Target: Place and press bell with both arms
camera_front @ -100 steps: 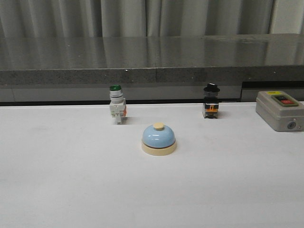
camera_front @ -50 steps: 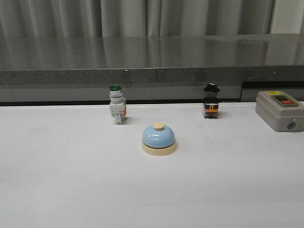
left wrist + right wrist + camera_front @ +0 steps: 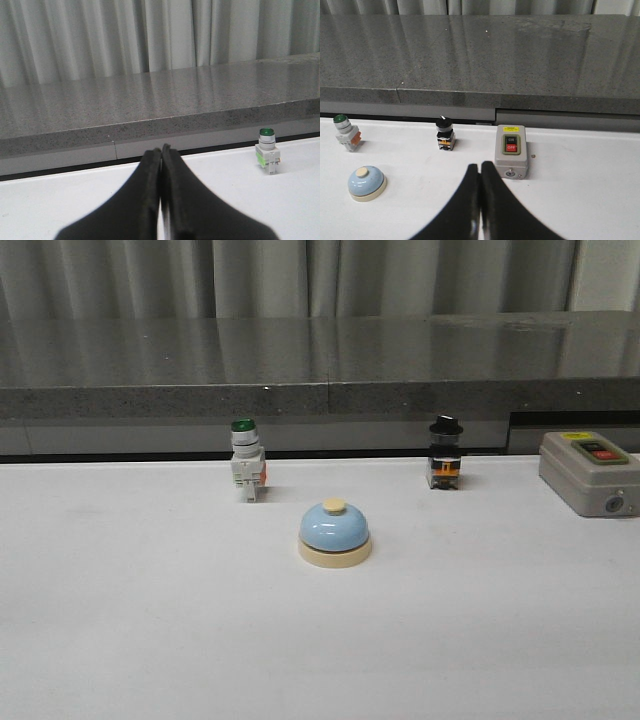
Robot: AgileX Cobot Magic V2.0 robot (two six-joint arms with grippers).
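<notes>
The bell (image 3: 334, 534), a light-blue dome with a cream base and knob, stands on the white table near the middle in the front view. It also shows in the right wrist view (image 3: 366, 182). Neither arm shows in the front view. My left gripper (image 3: 161, 150) is shut and empty, high over the table; the bell is out of its view. My right gripper (image 3: 480, 166) is shut and empty, well apart from the bell, with the grey box well beyond and below its tips.
A green-capped white push-button switch (image 3: 245, 472) stands behind the bell to the left; it also shows in the left wrist view (image 3: 266, 157). A black-capped switch (image 3: 445, 453) stands to the right. A grey box with a red button (image 3: 590, 472) sits far right. A dark stone ledge (image 3: 320, 370) runs along the back.
</notes>
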